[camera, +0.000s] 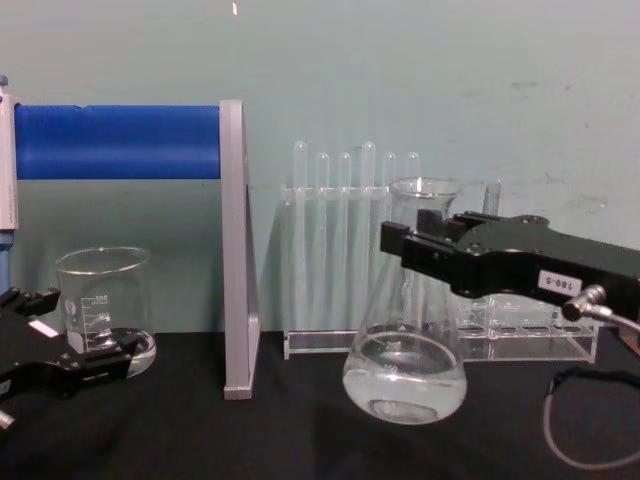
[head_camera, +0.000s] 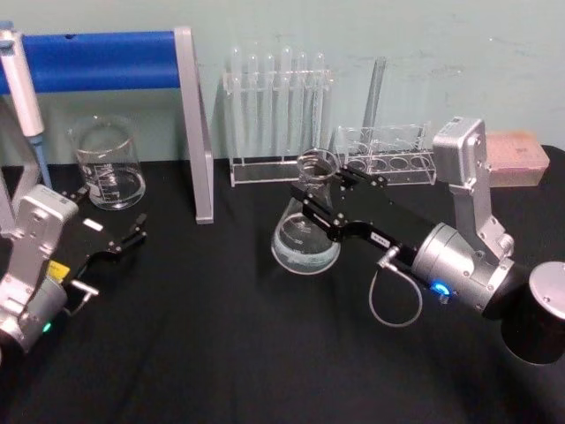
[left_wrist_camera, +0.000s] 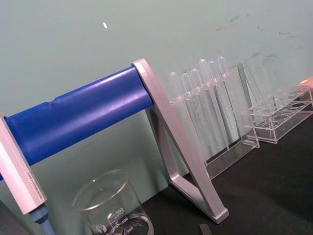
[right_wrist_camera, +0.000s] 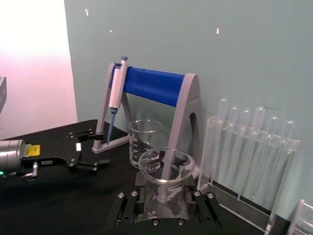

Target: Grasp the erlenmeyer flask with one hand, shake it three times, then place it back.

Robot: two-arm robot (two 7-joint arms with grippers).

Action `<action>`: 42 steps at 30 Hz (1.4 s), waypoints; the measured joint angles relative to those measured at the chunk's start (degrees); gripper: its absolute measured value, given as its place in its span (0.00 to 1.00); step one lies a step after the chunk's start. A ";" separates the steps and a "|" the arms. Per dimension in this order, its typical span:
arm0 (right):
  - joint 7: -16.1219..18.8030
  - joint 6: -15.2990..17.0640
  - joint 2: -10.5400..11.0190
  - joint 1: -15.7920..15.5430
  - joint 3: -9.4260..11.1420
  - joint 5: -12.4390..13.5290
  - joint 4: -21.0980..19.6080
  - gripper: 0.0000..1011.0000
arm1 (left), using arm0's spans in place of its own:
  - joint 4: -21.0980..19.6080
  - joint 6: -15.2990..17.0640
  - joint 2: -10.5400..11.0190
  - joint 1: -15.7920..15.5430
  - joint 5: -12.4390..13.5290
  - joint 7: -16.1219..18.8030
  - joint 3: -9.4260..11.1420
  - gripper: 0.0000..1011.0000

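Black tabletop [head_camera: 221, 353], right gripper [head_camera: 328, 196] clamping flask [head_camera: 305, 243], rack [head_camera: 388, 163] behind

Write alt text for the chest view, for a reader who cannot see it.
The right end effector, a black clamp reaching in from the right, grips the neck of an erlenmeyer flask holding a little clear liquid. The open left end effector sits at the lower left near a beaker; a test tube rack stands behind on the black table.
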 joint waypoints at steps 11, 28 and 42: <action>0.47 -0.12 0.88 1.16 -2.01 1.36 0.40 0.45 | 0.00 0.00 0.00 0.00 0.00 0.00 0.00 0.99; 0.60 -0.50 1.41 3.06 -4.29 1.69 3.00 0.45 | 0.00 0.00 0.00 0.00 0.00 0.00 0.00 0.99; 2.59 -2.45 1.20 4.20 -5.94 1.04 7.44 0.45 | 0.00 0.00 0.00 0.00 0.00 0.00 0.00 0.99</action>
